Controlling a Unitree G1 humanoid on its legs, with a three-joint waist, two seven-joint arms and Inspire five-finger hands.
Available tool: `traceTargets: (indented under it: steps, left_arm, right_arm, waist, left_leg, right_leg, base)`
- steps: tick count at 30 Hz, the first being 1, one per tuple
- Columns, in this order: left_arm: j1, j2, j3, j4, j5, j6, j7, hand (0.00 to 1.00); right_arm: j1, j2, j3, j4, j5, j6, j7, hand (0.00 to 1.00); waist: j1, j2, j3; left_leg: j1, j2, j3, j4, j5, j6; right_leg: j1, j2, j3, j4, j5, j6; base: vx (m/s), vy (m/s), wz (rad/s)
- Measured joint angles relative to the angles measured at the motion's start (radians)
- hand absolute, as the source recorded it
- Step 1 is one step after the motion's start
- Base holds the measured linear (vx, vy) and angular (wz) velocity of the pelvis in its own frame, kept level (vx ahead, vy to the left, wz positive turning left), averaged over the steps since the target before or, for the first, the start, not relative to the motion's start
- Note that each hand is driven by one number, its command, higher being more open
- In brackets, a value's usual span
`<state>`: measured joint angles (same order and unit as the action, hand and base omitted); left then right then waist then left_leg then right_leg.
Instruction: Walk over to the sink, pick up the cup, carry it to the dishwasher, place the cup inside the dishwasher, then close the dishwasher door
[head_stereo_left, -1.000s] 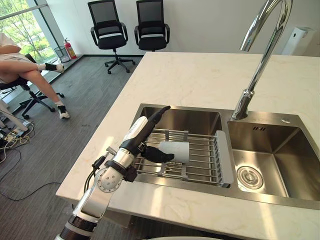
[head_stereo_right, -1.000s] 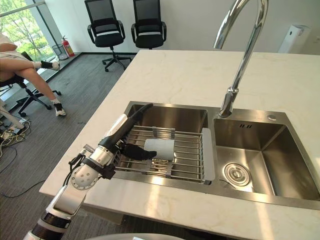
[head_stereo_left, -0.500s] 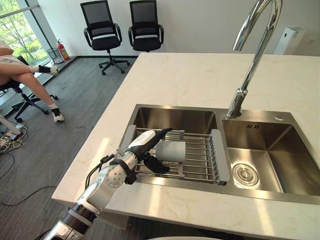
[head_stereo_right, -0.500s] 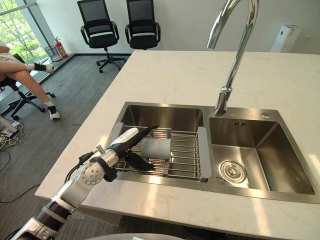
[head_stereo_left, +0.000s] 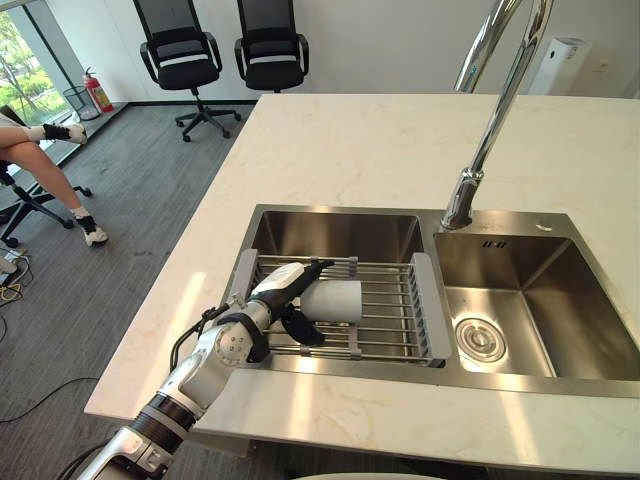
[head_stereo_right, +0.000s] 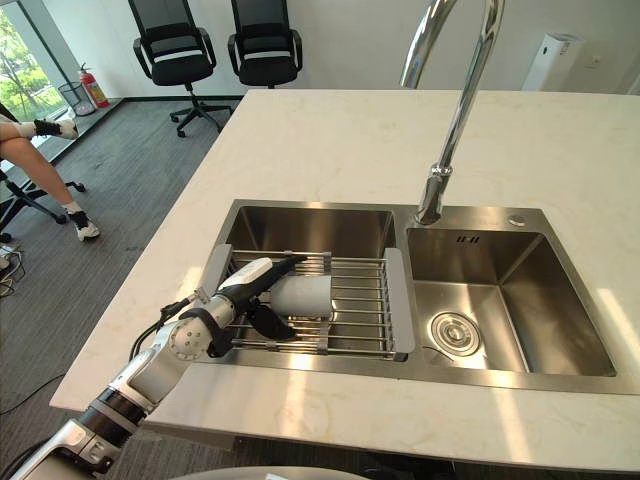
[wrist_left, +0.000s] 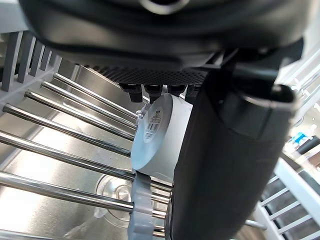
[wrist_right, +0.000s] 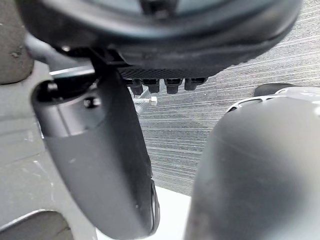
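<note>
Cup (head_stereo_left: 338, 300) on the rack (head_stereo_left: 392, 322), lying between straight fingers and thumb of the left hand (head_stereo_left: 277, 298)

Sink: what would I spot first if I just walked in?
The tall shiny tap arching over the double sink catches the eye first. Next comes the left hand, right at a white cup that lies on its side on the wire rack across the left basin. Far behind, two black chairs stand by the wall.
</note>
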<state>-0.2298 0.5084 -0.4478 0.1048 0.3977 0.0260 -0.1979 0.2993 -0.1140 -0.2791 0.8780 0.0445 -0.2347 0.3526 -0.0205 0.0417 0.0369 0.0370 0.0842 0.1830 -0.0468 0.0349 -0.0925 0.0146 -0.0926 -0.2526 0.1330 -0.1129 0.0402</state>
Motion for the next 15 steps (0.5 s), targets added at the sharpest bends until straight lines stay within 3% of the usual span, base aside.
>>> traceTargets:
  steps: [1,2,10,15]
  left_arm:
    - [-0.004,-0.001,0.000,0.004,0.008,0.000,0.000,1.00]
    - [-0.017,-0.001,-0.004,0.015,0.020,0.000,-0.004,0.00]
    - [-0.116,0.004,-0.064,0.049,0.076,0.012,-0.049,0.00]
    - [-0.152,0.005,-0.098,0.067,0.069,0.041,-0.040,0.00]
  right_arm:
    - [0.000,0.000,0.000,-0.003,0.000,0.003,0.000,1.00]
    - [-0.001,0.000,0.000,-0.005,0.000,0.007,0.001,1.00]
    - [0.005,-0.001,0.014,-0.035,0.000,0.041,0.003,1.00]
    - [0.008,-0.002,0.031,-0.047,-0.004,0.050,0.002,1.00]
  waist:
    - [0.000,0.000,0.001]
    - [0.000,0.000,0.003]
    - [-0.002,-0.001,0.024]
    - [-0.025,-0.002,0.026]
  left_leg:
    - [0.000,0.000,0.000,0.000,0.000,0.000]
    - [0.000,0.001,0.001,0.001,0.000,-0.002]
    - [0.001,0.000,0.002,0.002,0.001,-0.011]
    - [0.005,-0.001,0.002,-0.001,0.000,-0.011]
  right_leg:
    - [0.000,0.000,0.000,0.000,0.000,0.000]
    - [0.000,0.000,0.000,0.002,0.000,0.000]
    - [-0.004,-0.004,-0.002,0.009,-0.003,0.000]
    - [0.000,-0.004,-0.001,0.008,-0.003,0.000]
  base:
    - [0.00,0.000,0.00]
    - [0.00,0.000,0.00]
    - [-0.02,0.001,0.00]
    - [0.01,-0.001,0.00]
